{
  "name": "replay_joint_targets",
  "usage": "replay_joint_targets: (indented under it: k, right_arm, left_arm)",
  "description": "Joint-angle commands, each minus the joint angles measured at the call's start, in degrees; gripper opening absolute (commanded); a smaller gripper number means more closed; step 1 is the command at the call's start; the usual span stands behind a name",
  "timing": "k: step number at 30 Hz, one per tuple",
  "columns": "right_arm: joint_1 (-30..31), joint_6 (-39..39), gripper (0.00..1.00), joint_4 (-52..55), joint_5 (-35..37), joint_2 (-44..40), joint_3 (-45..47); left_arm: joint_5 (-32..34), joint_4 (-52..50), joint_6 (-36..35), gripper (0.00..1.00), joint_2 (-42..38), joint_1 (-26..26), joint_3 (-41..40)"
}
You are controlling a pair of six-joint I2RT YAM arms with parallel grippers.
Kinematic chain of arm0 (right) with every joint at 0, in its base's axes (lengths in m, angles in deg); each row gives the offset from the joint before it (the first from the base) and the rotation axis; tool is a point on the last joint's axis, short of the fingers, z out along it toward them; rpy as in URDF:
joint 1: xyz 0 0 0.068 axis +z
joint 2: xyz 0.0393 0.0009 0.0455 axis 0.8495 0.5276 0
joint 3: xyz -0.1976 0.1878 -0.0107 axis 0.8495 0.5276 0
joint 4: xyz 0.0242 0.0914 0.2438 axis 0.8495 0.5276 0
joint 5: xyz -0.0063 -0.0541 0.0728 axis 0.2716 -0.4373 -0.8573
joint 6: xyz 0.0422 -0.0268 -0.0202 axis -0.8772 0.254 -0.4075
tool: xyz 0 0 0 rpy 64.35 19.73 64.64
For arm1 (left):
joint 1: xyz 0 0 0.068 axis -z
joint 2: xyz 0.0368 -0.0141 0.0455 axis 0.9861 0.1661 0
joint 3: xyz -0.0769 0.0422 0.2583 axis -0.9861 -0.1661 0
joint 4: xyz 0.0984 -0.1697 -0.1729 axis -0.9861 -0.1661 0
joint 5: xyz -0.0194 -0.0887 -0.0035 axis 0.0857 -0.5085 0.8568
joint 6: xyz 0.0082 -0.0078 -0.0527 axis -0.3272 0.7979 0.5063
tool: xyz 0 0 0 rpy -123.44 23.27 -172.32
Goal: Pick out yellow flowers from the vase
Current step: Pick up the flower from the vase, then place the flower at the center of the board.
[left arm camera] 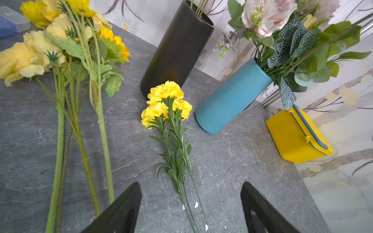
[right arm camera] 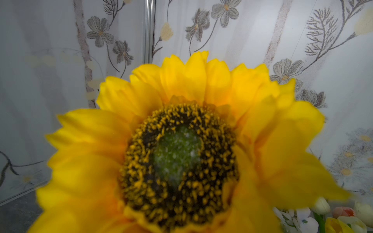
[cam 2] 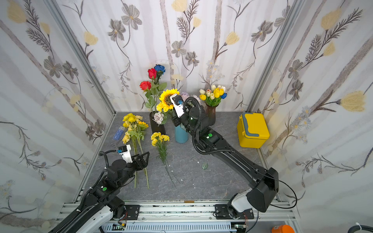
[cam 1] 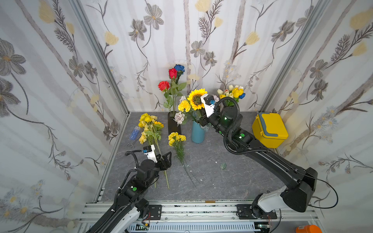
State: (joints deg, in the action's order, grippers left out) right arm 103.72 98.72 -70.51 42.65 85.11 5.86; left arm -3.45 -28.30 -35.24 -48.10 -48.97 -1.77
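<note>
Sunflower [cam 1: 196, 99] is seen in the blue vase [cam 1: 197, 134], right gripper [cam 1: 202, 120] closed beneath its head, apparently on the stem; a straight upward pull is called for, left gripper [left arm camera: 189, 186] held open beside laid-out yellow flowers [left arm camera: 165, 100].

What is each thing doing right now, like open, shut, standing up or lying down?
left gripper: open, empty.
blue vase: upright.
right gripper: shut, among the blue vase's stems.
sunflower: upright, over the blue vase.
black vase: upright, holding roses.
yellow box: lid shut.
carnation bunch: lying on the table.
mixed yellow bunch: lying on the table.
</note>
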Motion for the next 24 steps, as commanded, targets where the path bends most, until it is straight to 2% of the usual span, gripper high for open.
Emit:
replay_joint_targets:
  k: [1,6,9,15,20,24]
  right_arm:
    - [3.1,-0.8,0.01,1.8,0.8,-2.6,-1.4]
    - [7.5,-3.9,0.01,9.9,2.8,-5.9,-3.7]
    - [8.8,-9.6,0.00,16.0,2.6,-7.4,-3.0]
    - [11.7,-18.9,0.00,23.0,0.2,-8.9,5.6]
    - [13.3,-25.8,0.00,22.4,-4.8,-4.1,11.5]
    - [13.3,-28.3,0.00,22.6,-11.6,3.6,11.5]
  left_arm:
    - [2.1,-1.1,-1.3,0.82,-0.8,-0.1,0.8]
    - [4.8,-3.8,-2.8,0.84,-2.2,-0.2,2.5]
    - [7.1,-5.7,-3.6,0.85,-3.6,-0.2,3.5]
    - [11.3,-6.7,-3.9,0.88,-7.3,-0.1,3.2]
    - [13.0,-6.2,-3.2,0.89,-8.9,-0.2,2.2]
    - [13.0,-6.5,-2.7,0.91,-8.9,-0.2,1.8]
